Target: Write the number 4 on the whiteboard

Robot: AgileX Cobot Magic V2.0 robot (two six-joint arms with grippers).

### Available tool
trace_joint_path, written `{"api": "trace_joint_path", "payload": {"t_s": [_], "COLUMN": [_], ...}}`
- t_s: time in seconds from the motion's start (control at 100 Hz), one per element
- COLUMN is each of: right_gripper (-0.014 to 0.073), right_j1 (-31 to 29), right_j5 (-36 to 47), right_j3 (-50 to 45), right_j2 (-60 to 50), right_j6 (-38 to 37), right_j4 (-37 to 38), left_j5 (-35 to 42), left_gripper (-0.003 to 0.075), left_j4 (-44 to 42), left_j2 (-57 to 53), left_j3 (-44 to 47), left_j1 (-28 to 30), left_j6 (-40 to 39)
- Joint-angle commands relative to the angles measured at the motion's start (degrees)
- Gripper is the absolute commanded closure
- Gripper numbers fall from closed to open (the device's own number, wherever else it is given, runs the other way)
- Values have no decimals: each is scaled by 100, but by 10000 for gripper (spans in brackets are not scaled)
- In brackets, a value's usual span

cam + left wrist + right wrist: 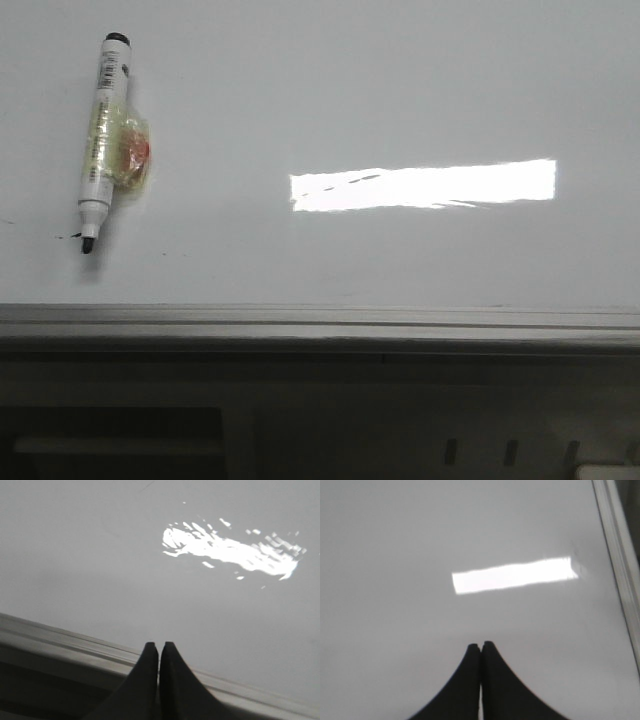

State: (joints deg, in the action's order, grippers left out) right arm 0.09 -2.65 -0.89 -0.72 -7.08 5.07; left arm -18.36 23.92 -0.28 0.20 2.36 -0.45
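The whiteboard (400, 90) fills the front view, and no drawn 4 is visible on it. A marker (103, 140) lies flat on the board at about ten o'clock in that view, cap end away from the robot, bare tip (87, 244) toward the near edge; a yellowish wrap with an orange patch sits round its middle. Neither arm appears in the front view, so how far the marker lies from either gripper cannot be judged.

Left gripper (159, 647): fingers pressed together, nothing between them, hanging over the board's grey edge rail (60, 640). Right gripper (480, 646): fingers likewise closed and empty, poised over bare board, with another edge rail (615, 555) at two o'clock in its picture.

The board is glossy pale grey, carrying a bright rectangular light reflection (425, 185) and a few faint dark specks, possibly ink, near the marker tip.
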Motion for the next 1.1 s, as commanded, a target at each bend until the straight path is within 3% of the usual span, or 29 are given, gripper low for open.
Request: {"api": "trace_joint_path", "payload": {"t_s": [0.0,0.18,0.28,0.39,0.51,0.65,0.78,0.89,0.98,1.09], "right_gripper": [648,648,648,648,648,648,648,648,645,586], "right_j1": [-34,-34,-34,-34,-34,-34,-34,-34,-34,-34], "right_j5": [1125,1313,1303,1075,-175,-1735,-2474,-2742,-2877,-2877], "right_j3": [-112,-112,-40,312,996,1837,2457,2773,2957,3104], "right_j2": [-67,-67,-67,-67,-23,353,752,969,1022,1058], "right_j6": [-40,-54,-91,-103,-86,487,1276,1372,1372,1372], "right_j4": [-338,-1336,-1912,-2026,-1944,-1912,-1912,-1912,-1924,-1982], "left_j5": [442,584,607,437,86,-380,-1153,-1391,-1484,-1498], "left_gripper": [741,741,741,741,741,741,741,736,642,370], "left_j4": [1557,2846,3211,3228,3228,2995,2261,1636,1292,1163], "left_j2": [-145,-145,-145,-145,-51,500,1365,1923,2242,2592], "left_j3": [195,195,183,-6,-461,-1228,-2017,-2540,-2825,-3067], "left_j1": [-48,-48,-48,-85,-110,-110,-110,-358,-626,-1083], "left_j6": [-55,-55,-55,159,1187,2172,2830,3001,3013,3024]}}
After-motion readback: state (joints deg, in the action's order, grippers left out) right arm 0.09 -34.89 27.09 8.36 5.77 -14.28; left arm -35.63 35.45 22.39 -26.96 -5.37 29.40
